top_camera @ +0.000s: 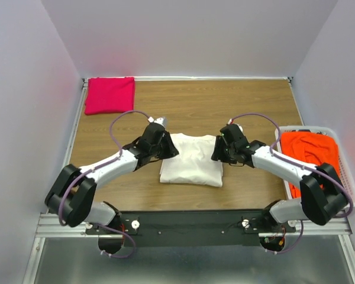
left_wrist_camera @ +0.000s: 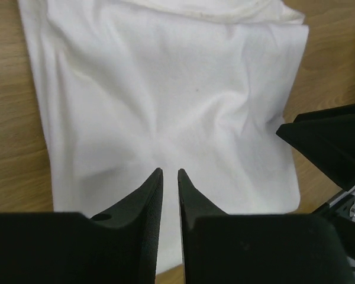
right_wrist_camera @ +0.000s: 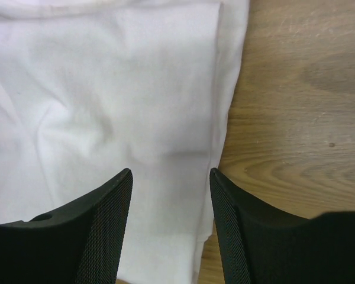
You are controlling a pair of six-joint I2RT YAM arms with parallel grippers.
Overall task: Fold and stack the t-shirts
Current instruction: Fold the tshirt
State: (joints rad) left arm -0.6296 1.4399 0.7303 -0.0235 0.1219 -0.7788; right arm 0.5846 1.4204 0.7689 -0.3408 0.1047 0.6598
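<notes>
The cream-white t-shirt [top_camera: 191, 163] lies folded in a rectangle at the table's middle. My left gripper [top_camera: 168, 149] hovers over its left edge; in the left wrist view [left_wrist_camera: 170, 171] its jaws are nearly together with nothing between them, above the shirt [left_wrist_camera: 165, 89]. My right gripper [top_camera: 218, 152] is over the shirt's right edge; in the right wrist view [right_wrist_camera: 171, 173] it is open and empty, straddling the folded edge of the shirt [right_wrist_camera: 106, 89]. The magenta-pink t-shirt [top_camera: 109, 94] lies folded at the far left corner. The orange-red t-shirt [top_camera: 307, 151] lies crumpled in the basket.
The white plastic laundry basket [top_camera: 305, 128] stands at the table's right edge. Bare wood table [top_camera: 195, 106] lies between the cream-white and pink shirts. Walls close in the table on three sides.
</notes>
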